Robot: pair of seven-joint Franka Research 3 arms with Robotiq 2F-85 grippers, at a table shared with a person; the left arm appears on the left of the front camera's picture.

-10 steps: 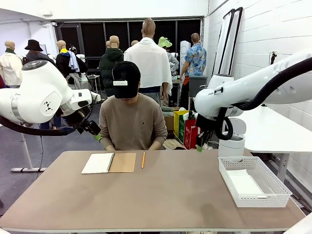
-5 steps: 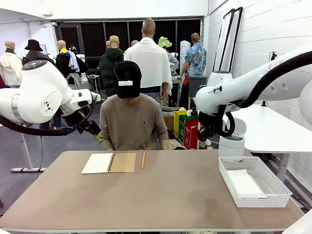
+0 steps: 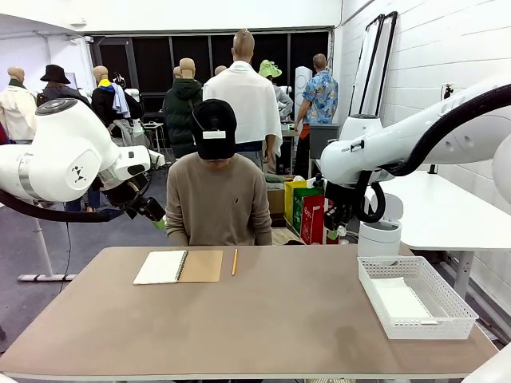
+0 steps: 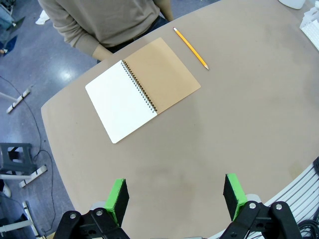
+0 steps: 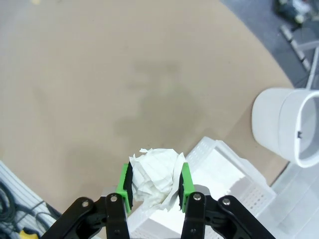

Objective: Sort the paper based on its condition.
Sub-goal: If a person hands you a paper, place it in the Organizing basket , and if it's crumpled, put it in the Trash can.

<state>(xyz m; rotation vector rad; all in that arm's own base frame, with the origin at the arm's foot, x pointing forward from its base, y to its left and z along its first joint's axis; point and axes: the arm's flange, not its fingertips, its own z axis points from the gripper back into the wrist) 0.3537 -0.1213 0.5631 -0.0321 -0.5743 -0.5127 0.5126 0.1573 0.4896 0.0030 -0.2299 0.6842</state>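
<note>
A crumpled white paper (image 5: 152, 178) sits between the green pads of my right gripper (image 5: 154, 184), which is shut on it. In the front view that gripper (image 3: 334, 231) hangs above the table's far right edge, left of the white mesh basket (image 3: 447, 307). A flat white sheet (image 3: 403, 302) lies inside the basket (image 5: 256, 194). My left gripper (image 4: 175, 197) is open and holds nothing, high over the table's left half. In the front view it (image 3: 157, 219) hovers at the far left beside the person.
An open spiral notebook (image 3: 177, 266) with a brown cover and a pencil (image 3: 234, 262) lie at the far side, in front of the seated person (image 3: 217, 199). A white bin (image 3: 379, 237) stands on the table behind the basket. Bare tabletop (image 3: 263, 319) spreads across the middle.
My right arm has drawn slightly back to the right and is still moving. The person has shifted a little. The left arm has not moved.
</note>
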